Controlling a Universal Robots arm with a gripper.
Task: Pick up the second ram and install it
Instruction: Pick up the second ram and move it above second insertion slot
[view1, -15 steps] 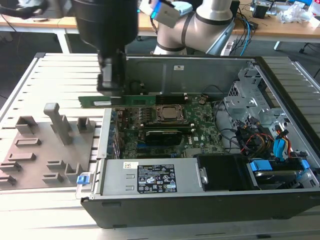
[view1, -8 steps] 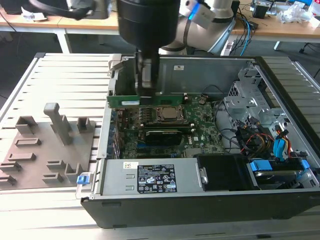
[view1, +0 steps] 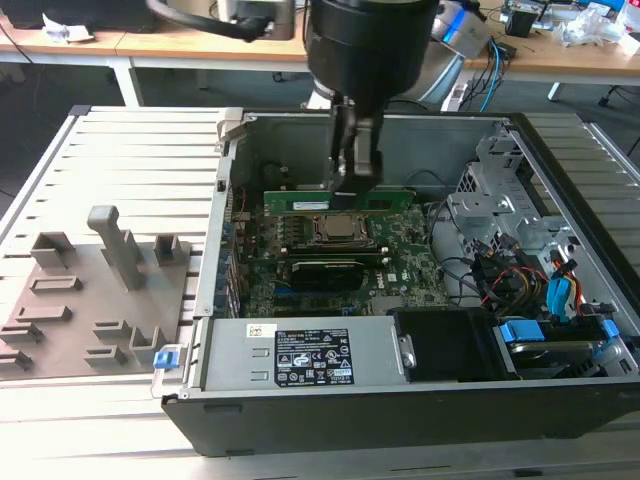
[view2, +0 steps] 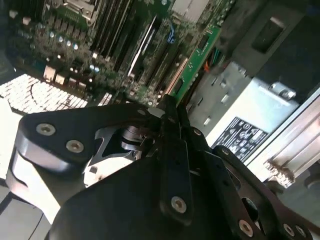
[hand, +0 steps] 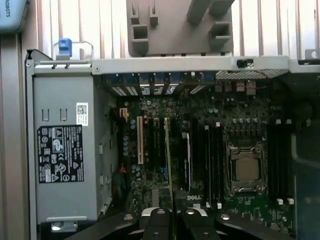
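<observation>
- Plainly, the gripper (view1: 352, 180) (hand: 173, 222) has its fingers (view1: 358, 160) pressed together on the second ram (view1: 330, 202) (hand: 168, 165). They pinch its upper edge at about mid-length, so green board sticks out on both sides of them.
- The second ram hangs inside the open computer case (view1: 350, 420), over the motherboard (view1: 405, 255) and just beyond the CPU socket (view1: 335, 230) (hand: 246, 167) as the exterior view shows it. Whether its lower edge touches a slot cannot be told.
- It stands on edge and level, with its long axis running from the exterior view's left to the exterior view's right, along the socket's far side. In the first wrist view it shows edge-on as a thin green line running out from between the fingertips.
- A small white sticker (view1: 310, 204) sits on the face of the stick.
- The power supply (view1: 300, 355) (hand: 60, 150) carries a dark label (view1: 312, 361) (hand: 60, 153) of symbols and fine print, with a small white tag (view1: 262, 330) (hand: 82, 113) beside it.
</observation>
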